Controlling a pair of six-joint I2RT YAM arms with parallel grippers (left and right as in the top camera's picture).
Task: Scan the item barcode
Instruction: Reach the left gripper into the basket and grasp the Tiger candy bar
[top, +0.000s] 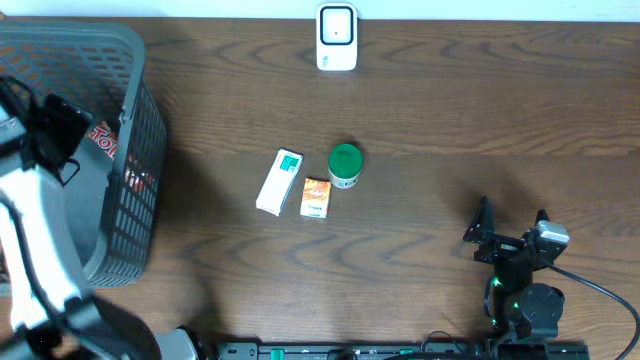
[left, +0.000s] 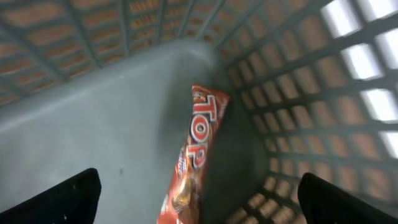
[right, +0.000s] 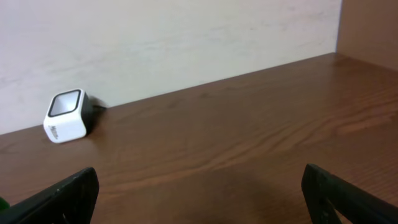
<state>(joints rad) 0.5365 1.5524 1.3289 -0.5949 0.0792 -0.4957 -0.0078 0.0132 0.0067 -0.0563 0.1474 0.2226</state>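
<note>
Left wrist showed my open left pincer (left: 202, 196) over the snack packet (left: 199, 137) lying tight against the basket wall (left: 292, 106), so closing risked catching that wall instead.

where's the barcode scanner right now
The white barcode scanner stands at the far edge of the table, near the middle in the overhead view, beyond the green-lidded jar; the right wrist view shows it by the wall.

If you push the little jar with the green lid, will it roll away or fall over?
Probably it slides: the jar seems to stand upright on its flat bottom. It looks short and wide, so tipping seems unlikely. Knocked onto its round side, it might roll.
</note>
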